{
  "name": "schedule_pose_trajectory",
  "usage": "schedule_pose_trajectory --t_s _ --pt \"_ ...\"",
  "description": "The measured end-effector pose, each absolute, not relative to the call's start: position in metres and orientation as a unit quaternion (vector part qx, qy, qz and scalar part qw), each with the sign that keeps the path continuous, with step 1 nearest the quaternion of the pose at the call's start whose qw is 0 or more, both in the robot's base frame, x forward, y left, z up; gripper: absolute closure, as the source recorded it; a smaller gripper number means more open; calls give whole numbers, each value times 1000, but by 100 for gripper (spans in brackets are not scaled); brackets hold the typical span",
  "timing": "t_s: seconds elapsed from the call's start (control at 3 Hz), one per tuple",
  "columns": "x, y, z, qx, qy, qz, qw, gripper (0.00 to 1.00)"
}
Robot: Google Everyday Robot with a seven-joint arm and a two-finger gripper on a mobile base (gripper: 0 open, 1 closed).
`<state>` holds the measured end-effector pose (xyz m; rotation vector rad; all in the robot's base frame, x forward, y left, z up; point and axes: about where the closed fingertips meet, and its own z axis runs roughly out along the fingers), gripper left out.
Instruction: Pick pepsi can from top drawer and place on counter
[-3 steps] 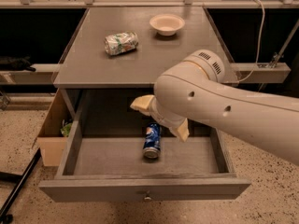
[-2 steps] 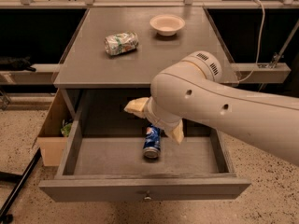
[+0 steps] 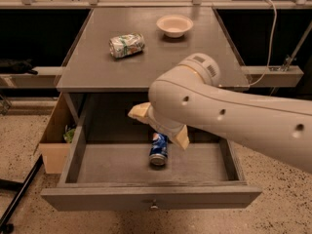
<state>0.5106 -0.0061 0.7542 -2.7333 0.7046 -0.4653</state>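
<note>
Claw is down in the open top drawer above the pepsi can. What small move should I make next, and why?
Probably ease the claw a little lower over the pepsi can, then close. Its fingers stand open, one on each side of the can's far end, and the can lies on its side on the top drawer floor, not yet gripped.
</note>
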Motion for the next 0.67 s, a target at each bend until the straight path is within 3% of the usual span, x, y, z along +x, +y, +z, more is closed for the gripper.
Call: schedule_pose_trajectory --t_s 0.67 --pt "556 21 675 -950 280 -96 104 0"
